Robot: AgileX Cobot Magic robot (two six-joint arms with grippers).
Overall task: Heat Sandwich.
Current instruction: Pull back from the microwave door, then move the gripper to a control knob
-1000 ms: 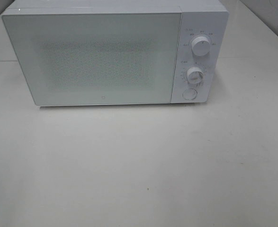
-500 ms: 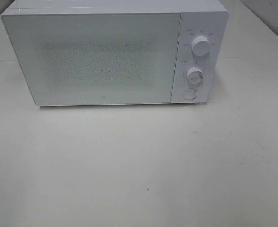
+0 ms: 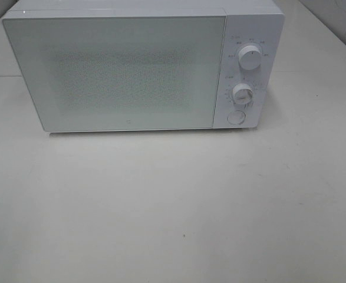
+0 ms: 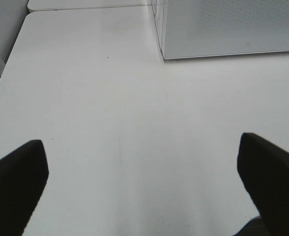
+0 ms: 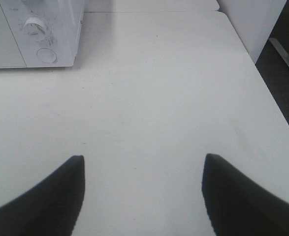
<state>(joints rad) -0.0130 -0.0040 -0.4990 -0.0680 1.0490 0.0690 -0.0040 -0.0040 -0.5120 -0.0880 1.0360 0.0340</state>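
Exterior high: white microwave [image 3: 131, 71] at back of pale table [image 3: 173, 206], door [image 3: 114, 73] shut, its window speckled and opaque. Control panel on right: upper knob [image 3: 250, 58], lower knob [image 3: 243, 93], round button [image 3: 236, 117] below. No arm in shot. Sandwich: cannot tell where.

Left wrist: left gripper [image 4: 142, 147] over bare tabletop, dark fingers [image 4: 16, 187] wide apart, nothing between. Microwave's lower corner ahead.

Right wrist: right gripper [image 5: 144, 160] over tabletop, jaws apart, holding nothing. Microwave's knob side ahead.

white table [image 3: 173, 212], white microwave [image 3: 119, 71] sitting on it twd back, door shut
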